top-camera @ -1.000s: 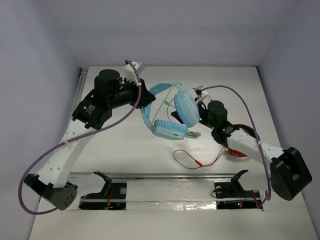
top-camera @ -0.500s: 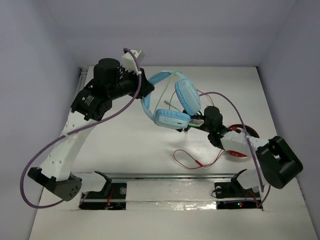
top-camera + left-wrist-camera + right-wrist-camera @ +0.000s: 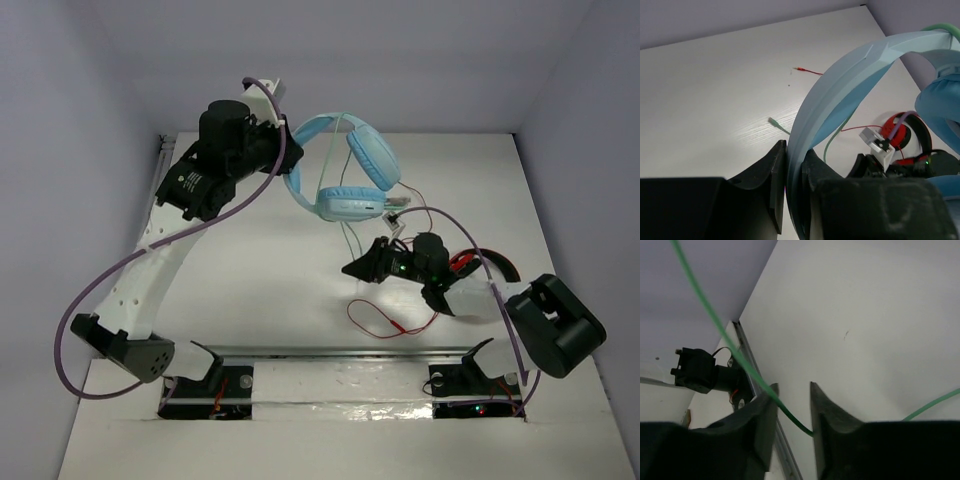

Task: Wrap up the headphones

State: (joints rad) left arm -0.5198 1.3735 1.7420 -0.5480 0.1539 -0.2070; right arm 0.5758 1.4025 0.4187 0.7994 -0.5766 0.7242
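Observation:
The light blue headphones (image 3: 350, 170) hang in the air at the back middle, lifted off the table. My left gripper (image 3: 285, 165) is shut on their pale blue headband (image 3: 840, 95), which fills the gap between its fingers (image 3: 777, 170). The mint-green cable (image 3: 345, 235) hangs from the cups down to my right gripper (image 3: 352, 268), which sits low over the table and points left. In the right wrist view the right gripper (image 3: 792, 387) stands apart, and the green cable (image 3: 735, 352) runs slanting across the gap, touching both fingers.
The smaller red headphones (image 3: 482, 268) lie under my right arm, with their thin red cable (image 3: 385, 322) looped on the table in front. A metal rail (image 3: 330, 352) with two black clamps runs along the near edge. White walls close the back and sides.
My left gripper has raised the headphones and carried them toward the back. My right gripper has left the cups and dropped toward the near side, turning left, with the green cable now across its fingers.

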